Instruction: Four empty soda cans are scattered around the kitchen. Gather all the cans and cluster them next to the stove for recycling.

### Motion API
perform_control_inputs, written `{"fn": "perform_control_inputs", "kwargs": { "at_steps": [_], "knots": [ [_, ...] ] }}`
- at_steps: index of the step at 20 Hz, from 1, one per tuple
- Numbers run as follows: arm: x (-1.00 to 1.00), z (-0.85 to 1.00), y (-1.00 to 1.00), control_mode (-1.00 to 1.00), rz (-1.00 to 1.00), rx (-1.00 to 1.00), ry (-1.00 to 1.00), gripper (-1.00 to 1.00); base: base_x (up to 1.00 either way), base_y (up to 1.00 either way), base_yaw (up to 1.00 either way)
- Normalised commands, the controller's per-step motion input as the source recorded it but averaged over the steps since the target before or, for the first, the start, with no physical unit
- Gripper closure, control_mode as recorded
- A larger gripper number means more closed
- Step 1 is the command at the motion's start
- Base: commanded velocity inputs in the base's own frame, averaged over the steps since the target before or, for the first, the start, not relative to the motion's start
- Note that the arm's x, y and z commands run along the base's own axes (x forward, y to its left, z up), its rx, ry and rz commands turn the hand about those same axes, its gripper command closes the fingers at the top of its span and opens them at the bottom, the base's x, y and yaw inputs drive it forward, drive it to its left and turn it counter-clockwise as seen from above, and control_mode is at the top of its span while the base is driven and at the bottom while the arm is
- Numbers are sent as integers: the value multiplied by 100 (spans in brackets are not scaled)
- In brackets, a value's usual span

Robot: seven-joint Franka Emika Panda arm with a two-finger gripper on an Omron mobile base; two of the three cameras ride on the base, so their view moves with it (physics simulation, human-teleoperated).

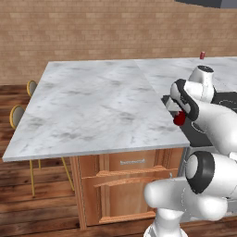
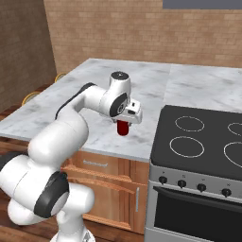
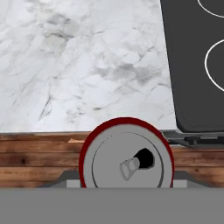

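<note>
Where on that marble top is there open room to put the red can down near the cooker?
The marble counter lies bare from its front edge to the brick wall, including the strip bordering the stove. The gripper holds the red can over that strip. Another small red can stands at the far edge.

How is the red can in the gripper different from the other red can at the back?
The held red can hangs in the gripper above the marble counter by the stove; the far red can stands upright on the counter. The held one looks larger, being nearer. Both are red.
</note>
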Motion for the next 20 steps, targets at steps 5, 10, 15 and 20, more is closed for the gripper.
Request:
{"fn": "perform_control_inputs", "kwargs": {
  "at_steps": [5,10,15,20],
  "knots": [
    [51,-21,-18,-100,0,0,1,100,0,0,0],
    [55,-27,-21,-100,0,0,2,100,0,0,0],
    [47,-20,-10,-100,0,0,2,100,0,0,0],
    [38,-13,-3,-100,0,0,1,100,0,0,0]
  ]
}}
